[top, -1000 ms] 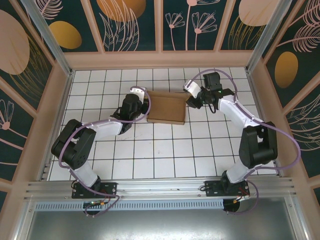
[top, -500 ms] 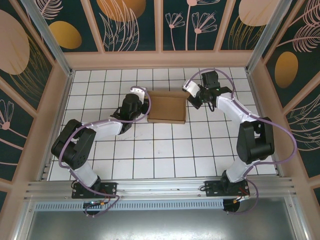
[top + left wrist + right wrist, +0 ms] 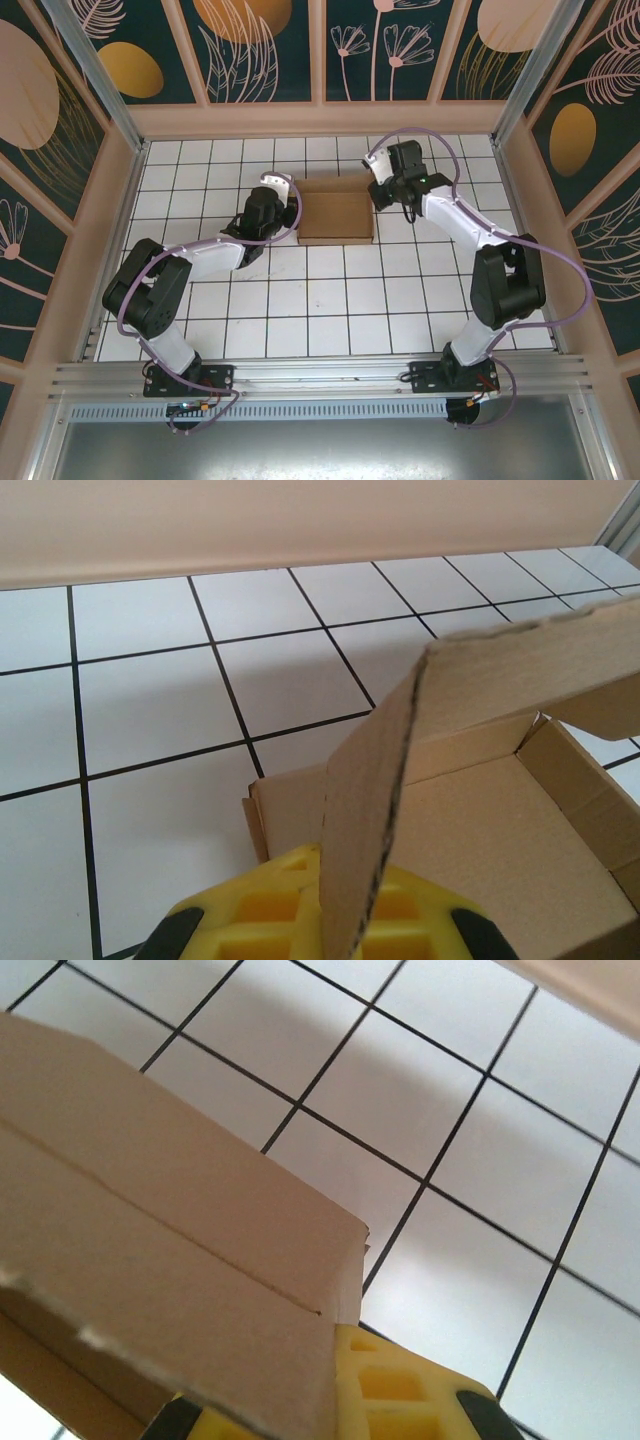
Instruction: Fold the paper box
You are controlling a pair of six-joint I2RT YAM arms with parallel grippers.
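Note:
The paper box (image 3: 335, 212) is a brown cardboard tray, partly folded, lying on the white tiles toward the back of the table. My left gripper (image 3: 296, 214) sits at its left side. In the left wrist view, an upright flap of the paper box (image 3: 480, 840) runs between that gripper's (image 3: 355, 868) yellow fingers (image 3: 270, 900), which are shut on it. My right gripper (image 3: 378, 192) is at the far right corner. In the right wrist view, a creased panel of the paper box (image 3: 150, 1210) covers one side of this gripper (image 3: 335, 1350), which is shut on the panel's edge beside the yellow finger (image 3: 400, 1390).
A beige rim (image 3: 320, 120) runs round the tiled floor close behind the box. Side walls (image 3: 120, 200) stand left and right. Bare tiles (image 3: 330, 300) lie between the box and the arm bases. Purple cables loop over both arms.
My right gripper has moved left to the box's far right corner and shut there. The box's right side now looks squarer. The left arm has not moved.

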